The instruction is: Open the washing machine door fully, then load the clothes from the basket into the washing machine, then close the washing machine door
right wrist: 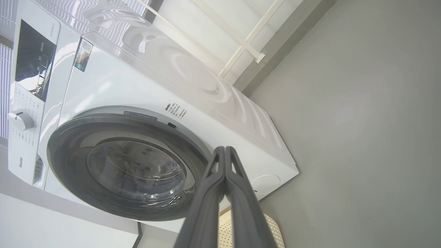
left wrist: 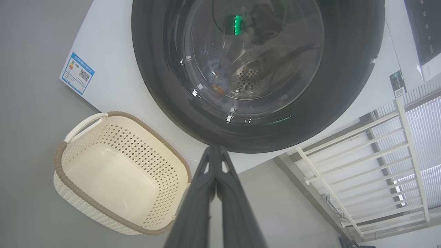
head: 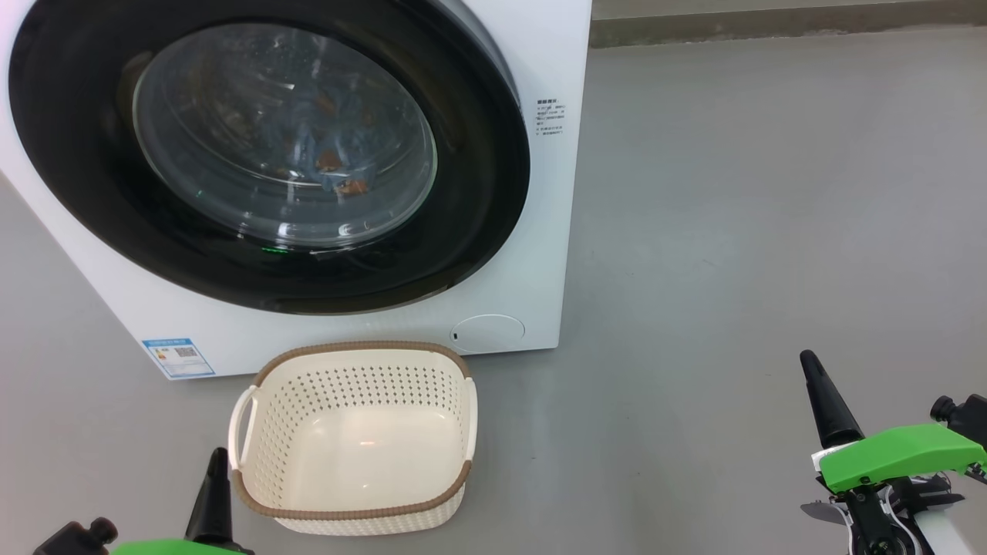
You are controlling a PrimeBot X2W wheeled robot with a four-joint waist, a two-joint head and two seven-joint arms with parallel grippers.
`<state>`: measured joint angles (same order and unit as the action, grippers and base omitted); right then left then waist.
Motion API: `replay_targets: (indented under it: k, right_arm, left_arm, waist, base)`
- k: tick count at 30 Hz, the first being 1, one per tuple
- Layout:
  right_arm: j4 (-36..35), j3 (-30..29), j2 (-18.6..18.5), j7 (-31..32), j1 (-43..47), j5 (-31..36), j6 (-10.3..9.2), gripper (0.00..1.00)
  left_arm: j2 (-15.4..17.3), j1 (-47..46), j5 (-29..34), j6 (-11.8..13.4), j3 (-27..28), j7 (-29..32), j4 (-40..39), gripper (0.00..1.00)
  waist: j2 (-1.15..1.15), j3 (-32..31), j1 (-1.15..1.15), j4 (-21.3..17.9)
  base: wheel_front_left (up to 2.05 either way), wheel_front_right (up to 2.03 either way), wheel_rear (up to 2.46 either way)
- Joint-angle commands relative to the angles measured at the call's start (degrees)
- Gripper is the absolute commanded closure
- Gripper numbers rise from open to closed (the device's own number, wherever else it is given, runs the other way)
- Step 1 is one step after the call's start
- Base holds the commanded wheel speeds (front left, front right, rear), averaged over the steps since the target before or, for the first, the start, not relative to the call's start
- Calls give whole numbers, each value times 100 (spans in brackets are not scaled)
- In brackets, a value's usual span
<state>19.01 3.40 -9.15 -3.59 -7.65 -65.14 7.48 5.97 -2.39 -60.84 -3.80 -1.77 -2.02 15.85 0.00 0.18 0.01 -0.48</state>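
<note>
**Head view.** I am looking down on the big white box-shaped front-loading washing machine (head: pixel 551 193), which is occupying the upper left of the frame. Its large round door (head: pixel 478 193), a glossy black rim around bulging clear glass, is lying shut against the front. The light blue fabric clothes (head: pixel 331 158), printed with orange-brown figures, are sitting inside behind the glass. The small cream perforated plastic basket (head: pixel 362 346), brown woven-look rim uppermost, is standing at lower centre on the smooth grey floor (head: pixel 732 231), just before the machine. The left gripper (head: pixel 218 462) at lower left and the right gripper (head: pixel 811 368) at lower right are each pressing their dark tapered fingers together, grasping nothing. A blue label (head: pixel 177 357) bearing a QR square and a round flap (head: pixel 487 333) are sitting low on the front.

**Left wrist view.** This is adding the steel perforated drum (left wrist: pixel 246 80) and a white railing (left wrist: pixel 361 155).

**Right wrist view.** This is adding a dark control panel (right wrist: pixel 34 58), a round knob (right wrist: pixel 20 120) and a brand word (right wrist: pixel 21 162) that I am reading as Hisense. The smaller print is too fine to read.
</note>
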Motion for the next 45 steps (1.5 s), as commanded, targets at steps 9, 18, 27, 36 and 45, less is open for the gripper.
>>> replay_targets:
  k: [9,18,27,36,45]
  right_arm:
    - [-227,-151,67,175,-31,-510,2,100]
    - [-267,-286,156,308,-7,-871,2,100]
    - [-312,-437,255,458,20,-1276,1,100]
    - [-357,-589,354,609,47,-1681,1,100]
    - [-402,-741,454,760,74,-2087,1,100]
  left_arm:
    - [-16,-289,-563,-94,247,148,-139,100]
    - [-64,-309,-982,-139,344,264,-141,100]
    - [-118,-332,-1452,-190,452,394,-143,100]
    - [-172,-355,-1923,-240,561,524,-145,100]
    - [-226,-378,-2394,-291,670,655,-147,100]
  waist:
    - [0,-2,0,8]
    - [0,-4,0,14]
    - [0,-6,0,22]
    - [0,-7,0,29]
    - [0,-9,0,36]
  base:
    - [0,0,0]
    - [0,0,0]
    - [0,0,0]
    - [0,0,0]
    - [0,0,0]
